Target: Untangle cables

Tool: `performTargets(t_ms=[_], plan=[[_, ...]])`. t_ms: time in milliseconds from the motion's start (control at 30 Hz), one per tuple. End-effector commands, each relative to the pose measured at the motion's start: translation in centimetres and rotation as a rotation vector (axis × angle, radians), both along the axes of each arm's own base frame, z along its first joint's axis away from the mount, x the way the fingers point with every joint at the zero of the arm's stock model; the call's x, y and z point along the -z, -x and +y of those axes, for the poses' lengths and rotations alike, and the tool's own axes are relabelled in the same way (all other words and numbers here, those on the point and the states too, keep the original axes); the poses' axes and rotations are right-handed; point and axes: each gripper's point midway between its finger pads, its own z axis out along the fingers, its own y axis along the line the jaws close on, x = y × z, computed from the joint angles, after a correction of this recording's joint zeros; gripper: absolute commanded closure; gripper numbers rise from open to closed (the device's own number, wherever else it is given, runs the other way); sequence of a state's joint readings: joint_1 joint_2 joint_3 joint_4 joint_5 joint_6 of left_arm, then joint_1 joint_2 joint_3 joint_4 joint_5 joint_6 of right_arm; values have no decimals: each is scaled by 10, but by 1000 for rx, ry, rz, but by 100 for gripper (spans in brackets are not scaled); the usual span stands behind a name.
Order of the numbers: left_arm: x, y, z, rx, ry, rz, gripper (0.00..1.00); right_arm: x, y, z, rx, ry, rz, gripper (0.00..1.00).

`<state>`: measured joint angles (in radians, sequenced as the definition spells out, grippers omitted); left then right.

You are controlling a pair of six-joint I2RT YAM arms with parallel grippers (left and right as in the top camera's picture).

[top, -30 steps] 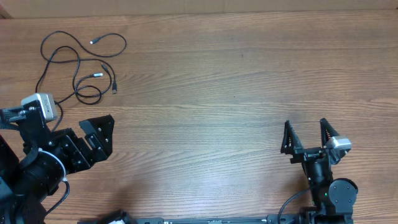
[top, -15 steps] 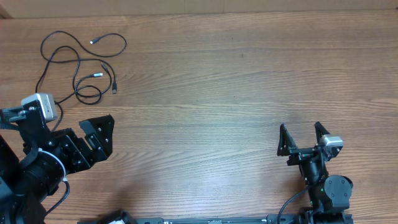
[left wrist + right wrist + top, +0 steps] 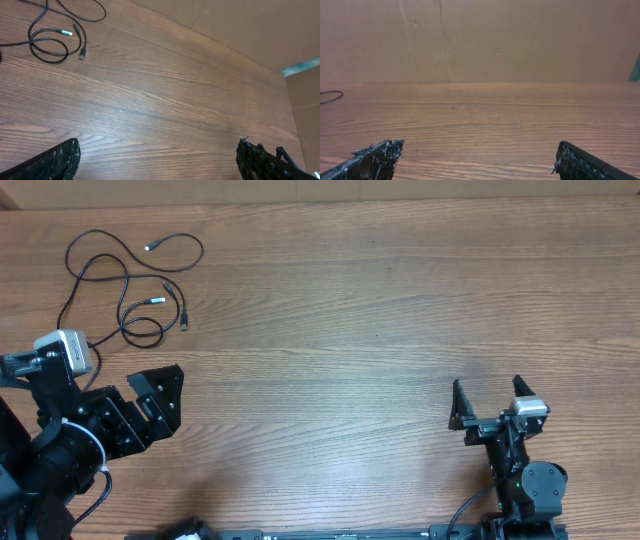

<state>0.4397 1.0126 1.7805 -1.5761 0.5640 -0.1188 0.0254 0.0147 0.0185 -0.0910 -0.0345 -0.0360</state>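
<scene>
Left gripper (image 3: 165,398), empty and spread wide, is sitting near the cables (image 3: 128,285), which are lying just ahead; right gripper (image 3: 490,398), likewise spread, is sitting well apart.

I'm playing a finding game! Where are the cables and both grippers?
cables (image 3: 66,33): left wrist view, silver plug tip.
left gripper (image 3: 158,146): left wrist view, gap between its open fingers.
right gripper (image 3: 487,383): overhead view, gap between its open fingers.

Thin black cables (image 3: 125,285) lay in loose, overlapping loops at the desk's far left corner, their small silver-tipped plugs (image 3: 156,300) resting flat and free.
</scene>
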Motion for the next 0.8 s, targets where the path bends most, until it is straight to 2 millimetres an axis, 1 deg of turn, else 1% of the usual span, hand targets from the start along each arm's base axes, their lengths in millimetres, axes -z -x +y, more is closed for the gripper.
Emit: performTargets(t_ms=[0, 200, 467, 633, 767], plan=[[-5, 1, -1, 20, -26, -22, 0, 2, 0, -9, 41, 35, -6, 0], [-5, 1, -1, 20, -26, -22, 0, 2, 0, -10, 45, 105, -10, 0], [-5, 1, -1, 20, -26, -22, 0, 2, 0, -6, 25, 95, -10, 0], [-5, 1, -1, 20, -26, -22, 0, 2, 0, -4, 22, 40, -6, 0], [-5, 1, -1, 20, -26, -22, 0, 2, 0, -4, 20, 40, -7, 0]])
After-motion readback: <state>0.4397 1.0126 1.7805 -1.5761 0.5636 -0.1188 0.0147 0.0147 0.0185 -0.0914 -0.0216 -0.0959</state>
